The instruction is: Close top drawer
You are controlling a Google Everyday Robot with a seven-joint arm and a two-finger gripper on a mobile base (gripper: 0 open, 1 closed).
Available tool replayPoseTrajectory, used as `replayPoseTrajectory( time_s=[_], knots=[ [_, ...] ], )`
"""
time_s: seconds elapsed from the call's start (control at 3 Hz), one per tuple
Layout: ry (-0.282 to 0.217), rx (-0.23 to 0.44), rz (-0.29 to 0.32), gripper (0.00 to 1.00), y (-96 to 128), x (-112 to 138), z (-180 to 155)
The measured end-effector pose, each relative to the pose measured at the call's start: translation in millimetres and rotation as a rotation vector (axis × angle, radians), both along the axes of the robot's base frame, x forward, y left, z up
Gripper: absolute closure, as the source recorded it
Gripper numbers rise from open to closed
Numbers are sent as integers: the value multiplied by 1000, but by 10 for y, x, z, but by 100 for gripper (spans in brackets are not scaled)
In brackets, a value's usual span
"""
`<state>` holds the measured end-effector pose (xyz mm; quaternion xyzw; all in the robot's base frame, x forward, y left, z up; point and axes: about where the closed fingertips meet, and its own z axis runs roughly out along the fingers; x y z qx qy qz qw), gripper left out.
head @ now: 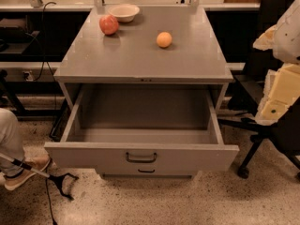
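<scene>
The top drawer (140, 161) of the gray metal cabinet (140, 55) is pulled far out toward me. Its deep box is empty inside. Its flat front faces me with a small dark bar handle (140, 157) at the middle. My gripper (275, 108) hangs at the right edge of the view on the white and cream arm (287, 32). It is well above the drawer's right front corner, off to the right of it and not touching it. Below the open drawer only a strip of the drawer beneath (146, 171) shows.
On the cabinet top lie a red apple (108, 24), an orange (164, 39) and a pale bowl (123, 12). A black office chair (262, 139) stands at the right, behind my arm. A person's leg and shoe (18, 170) and a black grabber tool (58, 179) are at the lower left.
</scene>
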<state>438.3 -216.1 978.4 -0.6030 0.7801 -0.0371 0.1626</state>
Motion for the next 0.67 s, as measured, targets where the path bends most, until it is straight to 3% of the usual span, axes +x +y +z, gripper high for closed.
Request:
replayPoseTrajectory(
  time_s=[0.33, 0.67],
  knots=[
    [-3, -2, 0, 0, 3, -7, 3],
    [100, -12, 41, 0, 46, -212, -509]
  ],
)
